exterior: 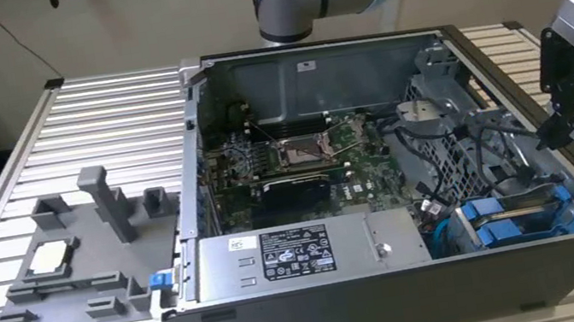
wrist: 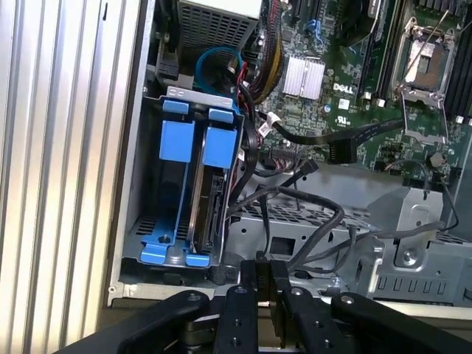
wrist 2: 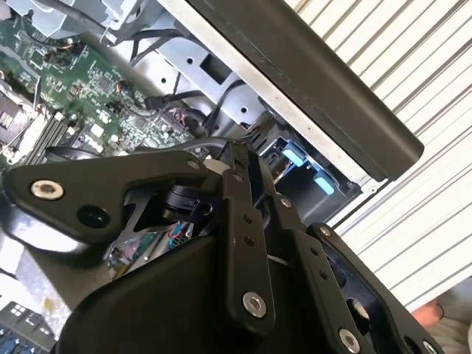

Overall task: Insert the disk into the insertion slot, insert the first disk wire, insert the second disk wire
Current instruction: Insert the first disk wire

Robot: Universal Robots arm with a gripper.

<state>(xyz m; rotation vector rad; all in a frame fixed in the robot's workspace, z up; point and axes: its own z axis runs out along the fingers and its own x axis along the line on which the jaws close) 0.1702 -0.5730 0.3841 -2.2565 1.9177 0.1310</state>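
- Exterior view: an open computer case [exterior: 401, 298] stands on a ribbed metal bench [exterior: 106, 112]. The gripper [exterior: 560, 137] hangs over the case wall at the exterior view's right, above the grey drive cage [exterior: 457, 143].
- In the first wrist view the jaws of the gripper [wrist: 265, 264] lie nearly together, with what seems to be a black cable between them.
- The disk [wrist: 210, 210] sits on edge inside the slot [wrist: 198, 259] in a corner of the case. A blue tab [wrist: 221, 144] caps its end, and a second blue tab [wrist: 177, 140] stands just beside that one.
- Black cables [wrist: 310, 203] loop loose across the cage near the disk. Whether any is plugged into the disk cannot be told.
- A white label [exterior: 295, 252] with black print and symbols is stuck on the power supply [exterior: 392, 239], its text too small to read.
- White lettering marks the green motherboard [wrist: 346, 103].
- A grey fixture [exterior: 102, 233] holding a pale square part [exterior: 52, 257] lies on the bench, at the exterior view's left of the case.
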